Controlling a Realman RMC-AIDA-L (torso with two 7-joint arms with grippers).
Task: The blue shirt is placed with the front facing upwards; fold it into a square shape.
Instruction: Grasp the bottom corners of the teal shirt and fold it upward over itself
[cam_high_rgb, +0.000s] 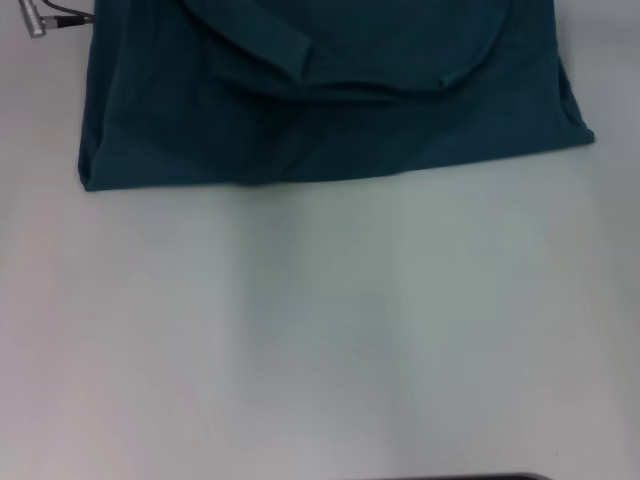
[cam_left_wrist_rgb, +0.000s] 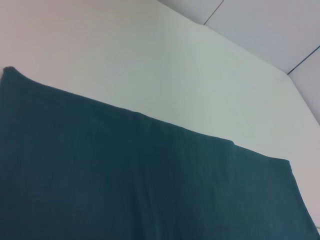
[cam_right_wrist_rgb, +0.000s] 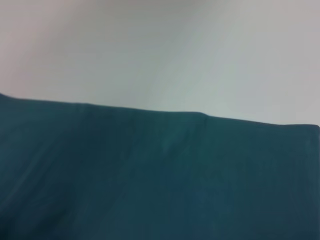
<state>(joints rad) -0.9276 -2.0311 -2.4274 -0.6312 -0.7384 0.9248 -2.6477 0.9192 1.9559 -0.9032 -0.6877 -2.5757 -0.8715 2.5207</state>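
Lying folded at the near side of the white table (cam_high_rgb: 320, 330), the blue shirt (cam_high_rgb: 330, 110), dark teal, layered, far edge straight; grippers out of sight, state untellable.

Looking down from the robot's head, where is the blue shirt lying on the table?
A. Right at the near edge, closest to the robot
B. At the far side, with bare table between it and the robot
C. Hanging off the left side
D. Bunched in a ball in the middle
A: in the head view the blue shirt lies flat along the near side, and a broad stretch of bare white table lies farther from the robot.
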